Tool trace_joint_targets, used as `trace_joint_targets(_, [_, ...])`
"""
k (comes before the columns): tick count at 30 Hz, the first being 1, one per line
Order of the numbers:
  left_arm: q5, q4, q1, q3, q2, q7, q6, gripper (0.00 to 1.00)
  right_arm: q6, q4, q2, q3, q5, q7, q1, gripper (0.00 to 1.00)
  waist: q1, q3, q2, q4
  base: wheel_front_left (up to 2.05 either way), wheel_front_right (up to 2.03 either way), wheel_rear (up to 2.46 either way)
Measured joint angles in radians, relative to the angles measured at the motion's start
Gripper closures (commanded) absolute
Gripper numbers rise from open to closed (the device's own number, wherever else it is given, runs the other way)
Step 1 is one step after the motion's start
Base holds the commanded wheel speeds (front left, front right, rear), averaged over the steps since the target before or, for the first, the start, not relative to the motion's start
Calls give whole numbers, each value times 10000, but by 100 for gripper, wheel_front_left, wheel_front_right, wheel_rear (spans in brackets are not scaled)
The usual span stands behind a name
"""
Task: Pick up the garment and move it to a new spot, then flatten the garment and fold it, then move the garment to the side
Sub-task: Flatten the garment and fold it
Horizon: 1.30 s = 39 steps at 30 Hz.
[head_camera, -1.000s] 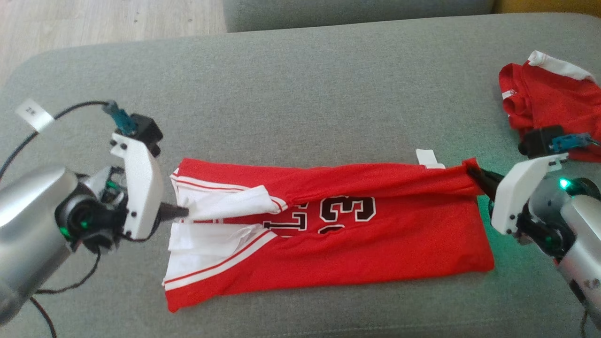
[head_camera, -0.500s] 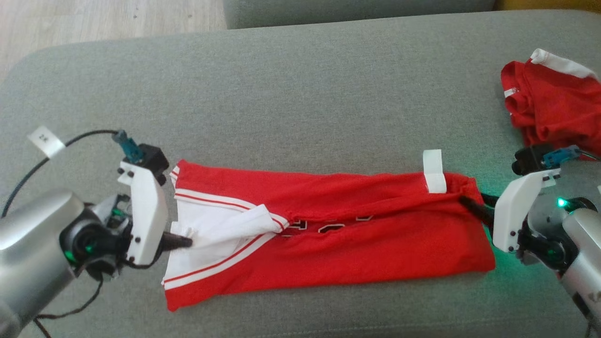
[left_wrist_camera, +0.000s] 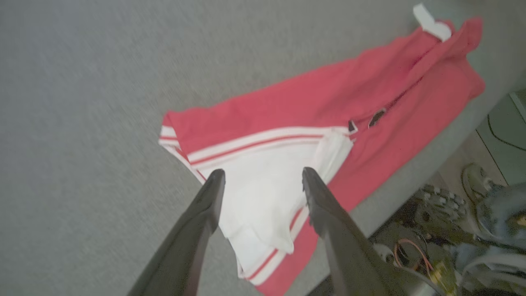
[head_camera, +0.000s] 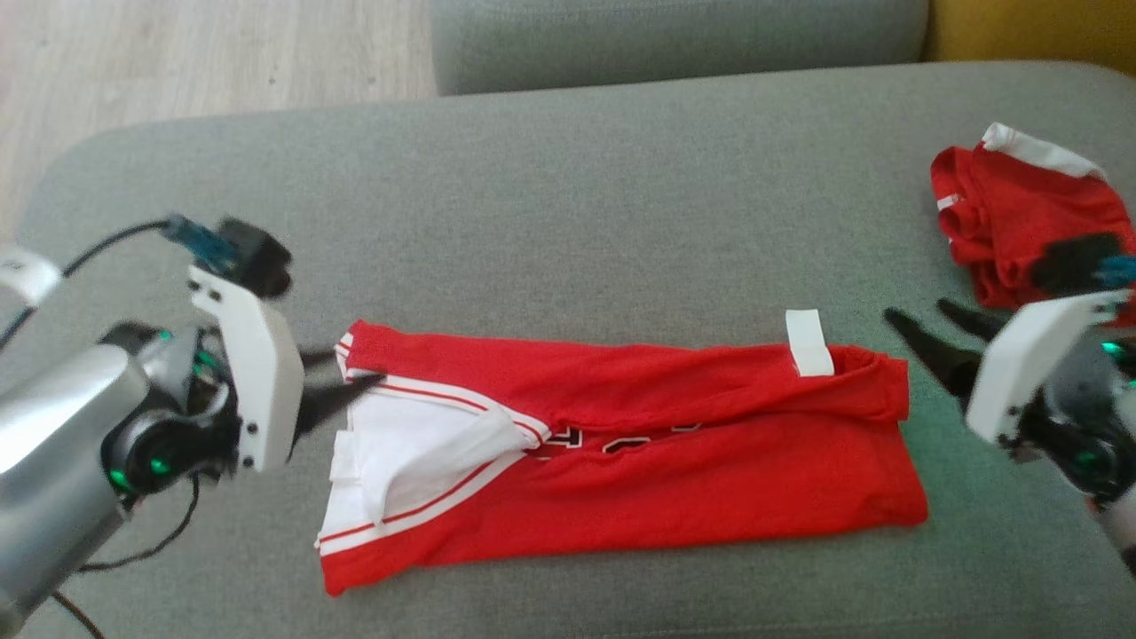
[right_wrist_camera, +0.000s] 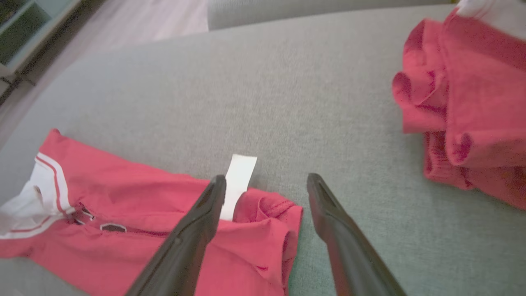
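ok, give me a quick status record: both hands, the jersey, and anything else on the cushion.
jersey: red, folded lengthwise into a long strip, lying flat on the cushion
left hand: open, over the jersey's white-trimmed end, gripping nothing
right hand: open, just off the jersey's other end, clear of the cloth
label: white, sticking out of the far edge near the right hand
other garment: red and white, crumpled, at the cushion's right side
progress: lengthwise fold in place; jersey not yet moved aside

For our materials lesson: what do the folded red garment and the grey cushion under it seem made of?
Folded garment: likely thin knitted sports fabric, matte; it drapes and creases softly. Grey cushion: probably woven upholstery cloth, matte; a fine flecked weave shows.
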Motion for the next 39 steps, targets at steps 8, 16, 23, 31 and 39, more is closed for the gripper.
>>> trace_joint_targets(8, [1099, -543, 1160, 1007, 21, -3962, 1732, 0, 0, -418, 395, -2372, -201, -2694, 1232, 0, 0, -459, 0, 164, 0, 0, 0])
trace_joint_targets(16, [1941, -963, 3171, 2138, -244, -7158, 4274, 0, 0, -968, 2086, -4011, -1766, -4700, 2851, 0, 0, -643, 0, 379, 0, 0, 0])
trace_joint_targets(23, [4079, -1793, 5266, 4884, -1522, -7240, 5457, 0, 0, -932, 3588, -5267, -3607, -5125, 3710, 0, 0, -741, 0, 366, 0, 0, 0])
trace_joint_targets(31, [5852, -2088, 8107, 7062, -3335, -7240, 4876, 0, 0, -905, 4633, -6102, -4991, -4777, 4297, 0, 0, -765, 0, 377, 0, 0, 0])
trace_joint_targets(39, [6659, -1484, 8294, 7695, -4117, -7240, 3705, 0, 0, 219, 4899, -6245, -5377, -2792, 3638, 0, 0, -660, 0, 424, 0, 0, 0])
